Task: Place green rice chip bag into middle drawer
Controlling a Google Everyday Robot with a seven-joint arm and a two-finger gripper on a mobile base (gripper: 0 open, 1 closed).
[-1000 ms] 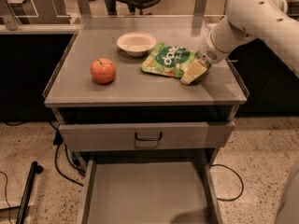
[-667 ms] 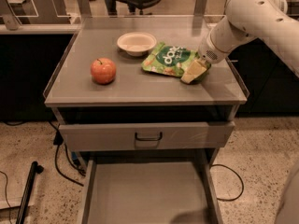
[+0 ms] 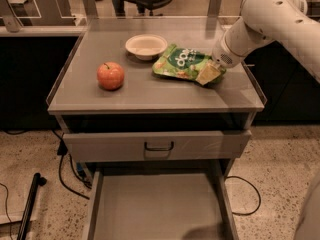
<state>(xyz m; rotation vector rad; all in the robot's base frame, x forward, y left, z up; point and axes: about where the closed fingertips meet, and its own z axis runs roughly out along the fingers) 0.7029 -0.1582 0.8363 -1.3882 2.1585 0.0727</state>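
Observation:
The green rice chip bag [image 3: 182, 62] lies flat on the grey cabinet top [image 3: 150, 91], right of centre. My gripper [image 3: 208, 74] is down at the bag's right end, touching or overlapping its edge, at the end of the white arm [image 3: 260, 21] that comes in from the upper right. The middle drawer [image 3: 155, 209] is pulled out below, with its flat grey floor showing and nothing in it.
A red apple [image 3: 110, 75] sits on the left of the top. A white bowl [image 3: 146, 46] stands behind the bag. A shut drawer front with a black handle [image 3: 158, 146] is above the open drawer. Cables and a black pole [image 3: 30, 204] lie on the floor at left.

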